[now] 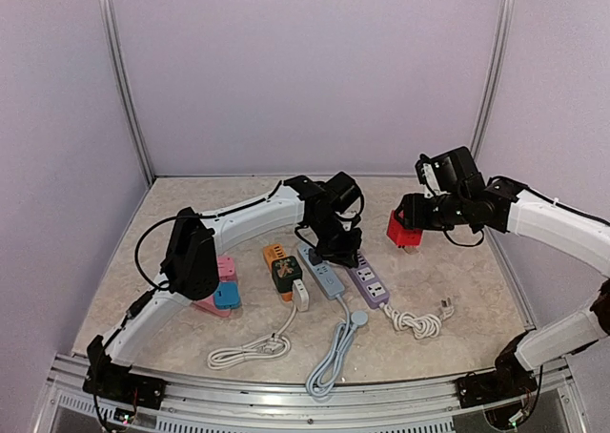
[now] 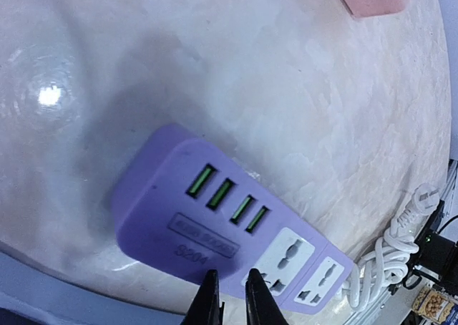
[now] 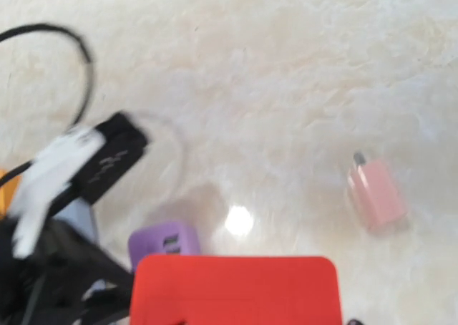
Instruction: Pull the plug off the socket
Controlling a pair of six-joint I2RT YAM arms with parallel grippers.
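My right gripper (image 1: 412, 225) is shut on a red plug (image 1: 403, 231) and holds it in the air, up and to the right of the purple power strip (image 1: 368, 280). The red plug (image 3: 232, 289) fills the bottom of the right wrist view, with the strip's end (image 3: 163, 242) showing beyond it. My left gripper (image 1: 338, 250) is over the strip's far end. In the left wrist view its fingers (image 2: 207, 303) are nearly together with nothing between them, tips over the purple strip (image 2: 215, 217) near its green USB ports. The strip's sockets are empty.
A blue power strip (image 1: 322, 271), an orange strip with a black adapter (image 1: 285, 272) and a pink strip with a blue plug (image 1: 222, 295) lie to the left. White cords (image 1: 419, 320) coil at the front. A pink plug (image 3: 376, 196) lies loose on the table.
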